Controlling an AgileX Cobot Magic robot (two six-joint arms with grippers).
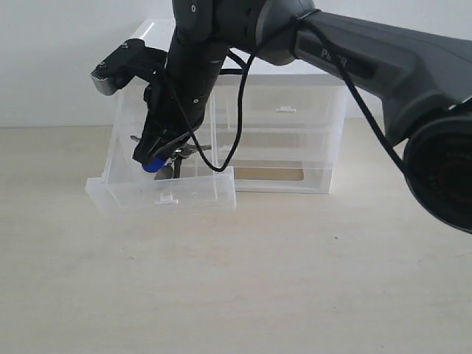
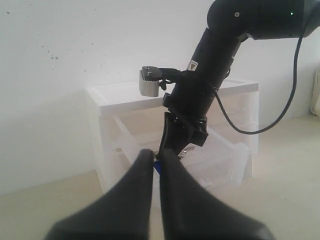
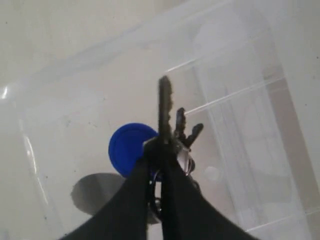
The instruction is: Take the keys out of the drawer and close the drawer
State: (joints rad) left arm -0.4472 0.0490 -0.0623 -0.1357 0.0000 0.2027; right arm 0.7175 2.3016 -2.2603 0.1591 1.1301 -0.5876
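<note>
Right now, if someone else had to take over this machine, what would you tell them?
Right hand: shut at the keys, not holding them, held over the open drawer.
Left hand: shut, empty, back from the storage unit.
Done: drawer pulled out.
To do: grip the keys, carry them clear, set them down, push the drawer shut.

A pale beige table [image 1: 295,287] with a faint wood grain fills the lower half of the exterior frame and meets a white wall [image 1: 59,59] behind. One thing stands on it: a clear plastic drawer unit [image 1: 310,158] at upper centre, close to the wall. Its left drawer [image 1: 184,193] juts out over the tabletop without touching it.
</note>
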